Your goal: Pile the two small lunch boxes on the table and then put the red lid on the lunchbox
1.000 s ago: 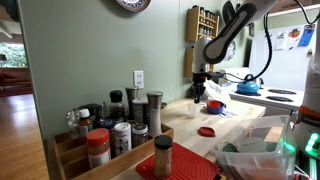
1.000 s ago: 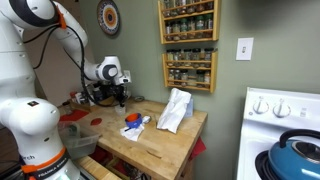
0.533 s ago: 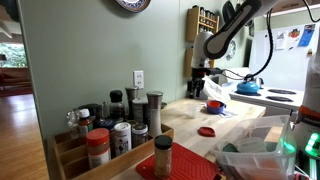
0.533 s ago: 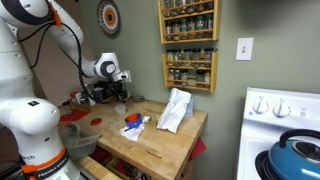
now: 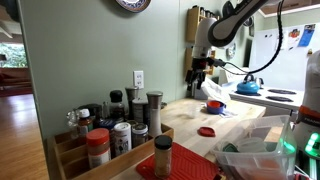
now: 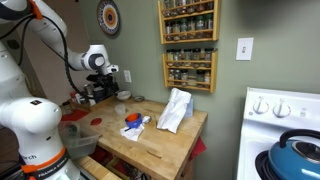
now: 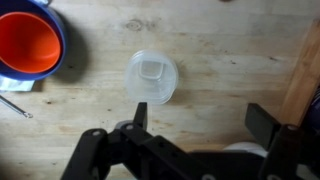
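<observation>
Jaws wide, nothing btwn them. Gripper [image 7: 200, 118] hangs above table [image 7: 235, 50]. Just ahead of the fingers: clear round lunch box [image 7: 152, 77], upright on the wood. Top-left of wrist view: red bowl inside a blue one. Red lid [image 5: 207, 131] lies flat on table, apart from both.

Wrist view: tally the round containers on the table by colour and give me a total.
Orange bowl: 1
Blue bowl around it: 1
Whitish see-through lunch box: 1
White bowl, partly hidden: 1
Total: 4
</observation>
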Action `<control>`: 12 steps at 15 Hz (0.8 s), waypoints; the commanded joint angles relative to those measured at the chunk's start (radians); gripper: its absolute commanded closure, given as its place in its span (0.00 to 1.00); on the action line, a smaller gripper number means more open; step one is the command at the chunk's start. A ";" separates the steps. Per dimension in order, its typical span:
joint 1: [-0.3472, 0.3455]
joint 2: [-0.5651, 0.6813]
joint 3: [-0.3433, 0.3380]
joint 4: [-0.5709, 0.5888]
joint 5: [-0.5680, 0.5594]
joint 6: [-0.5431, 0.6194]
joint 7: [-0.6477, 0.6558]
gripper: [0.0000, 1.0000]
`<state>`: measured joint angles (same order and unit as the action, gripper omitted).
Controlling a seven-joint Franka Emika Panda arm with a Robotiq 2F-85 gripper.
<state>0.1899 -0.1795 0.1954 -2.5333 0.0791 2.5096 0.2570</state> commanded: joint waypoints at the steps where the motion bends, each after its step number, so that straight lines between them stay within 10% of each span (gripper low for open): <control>1: 0.059 -0.056 0.030 -0.078 0.116 -0.036 -0.018 0.00; 12: 0.130 0.040 0.136 -0.194 0.424 0.140 0.342 0.00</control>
<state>0.3207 -0.1790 0.3025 -2.6960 0.4664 2.5724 0.4725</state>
